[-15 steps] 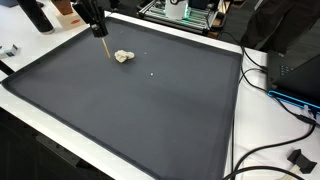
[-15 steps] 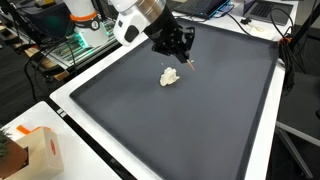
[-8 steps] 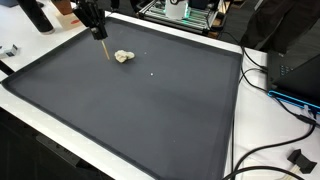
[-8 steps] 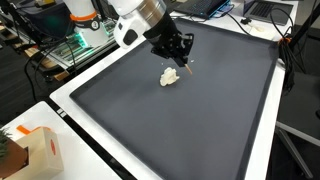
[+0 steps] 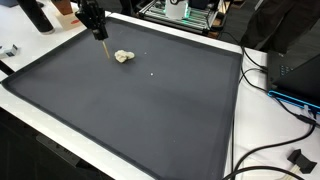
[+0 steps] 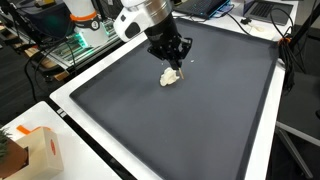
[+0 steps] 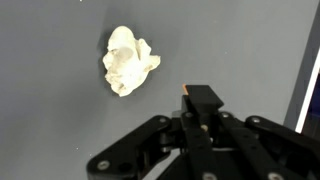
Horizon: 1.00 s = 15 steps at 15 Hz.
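Your gripper (image 5: 95, 20) is clamped on a thin stick (image 5: 103, 50), whose tip hangs just beside the crumpled paper wad (image 7: 128, 60) on the dark mat (image 5: 150, 110). You look to be lining up on the wad. The next move calls for a small, slow shift of the tip to it.

Matt dark grey mat (image 5: 150, 110), smooth, rubbery-looking. Crumpled lump (image 7: 128, 60), cream, creased and rough like paper. Gripper (image 7: 200, 98) in matt black plastic, faint sheen along edges. Slim stick (image 5: 104, 49), tan, wood-like. White table rim (image 5: 240, 100), smooth, slightly glossy.
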Motion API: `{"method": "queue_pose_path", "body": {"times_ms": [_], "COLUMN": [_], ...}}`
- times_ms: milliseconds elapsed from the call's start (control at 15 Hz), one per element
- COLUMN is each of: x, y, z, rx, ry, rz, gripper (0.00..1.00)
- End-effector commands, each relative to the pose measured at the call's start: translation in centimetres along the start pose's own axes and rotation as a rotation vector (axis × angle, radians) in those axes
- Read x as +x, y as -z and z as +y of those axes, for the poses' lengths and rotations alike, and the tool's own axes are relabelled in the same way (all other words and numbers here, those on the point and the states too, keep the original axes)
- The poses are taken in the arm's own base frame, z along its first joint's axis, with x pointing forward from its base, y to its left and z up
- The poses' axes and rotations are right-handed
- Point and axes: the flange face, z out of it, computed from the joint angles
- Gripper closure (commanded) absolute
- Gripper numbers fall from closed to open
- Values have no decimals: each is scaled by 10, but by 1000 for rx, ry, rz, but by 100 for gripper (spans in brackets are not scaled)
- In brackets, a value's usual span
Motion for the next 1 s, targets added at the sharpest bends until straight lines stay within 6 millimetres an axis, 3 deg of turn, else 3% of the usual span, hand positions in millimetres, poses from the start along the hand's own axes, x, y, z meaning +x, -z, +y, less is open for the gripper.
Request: {"method": "queue_pose_path", "body": {"times_ms": [0,933], "x": [-8,-54], "y": [5,39], "z": [1,-19], "rx": [-80,-496], "ry": [2,155], "rz": [87,315], "gripper": [97,97]}}
